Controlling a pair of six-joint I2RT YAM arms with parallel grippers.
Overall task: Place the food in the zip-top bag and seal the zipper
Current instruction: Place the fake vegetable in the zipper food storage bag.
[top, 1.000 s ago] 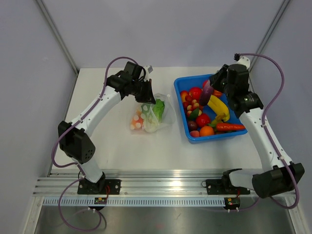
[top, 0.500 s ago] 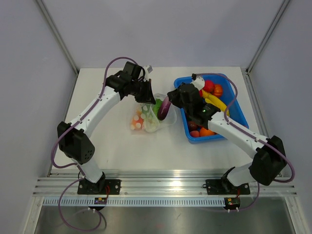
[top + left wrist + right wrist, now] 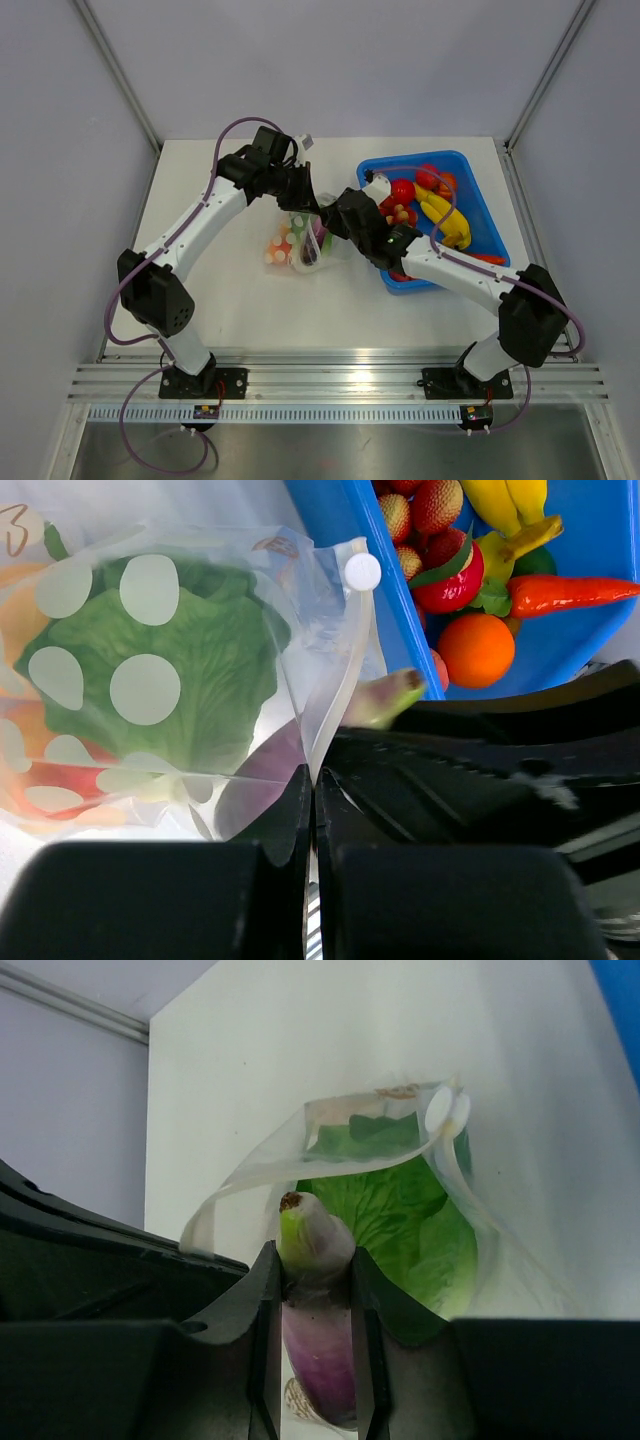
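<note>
While the left hand (image 3: 312, 785) pinches the mouth edge of the zip-top bag (image 3: 322, 595) to hold it up, the right hand (image 3: 312, 1260) clamps the eggplant (image 3: 318, 1350) at that opening, so loading seems in hand, and next it should slide inside beside the lettuce (image 3: 215, 665).

Overhead camera looks down; both wrist cameras (close up) share the zip-top bag (image 3: 310, 620).

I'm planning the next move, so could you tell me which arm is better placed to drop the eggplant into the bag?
The right: the right gripper holds the eggplant at the open mouth of the zip-top bag, while the left gripper pinches its edge, holding it open.
</note>
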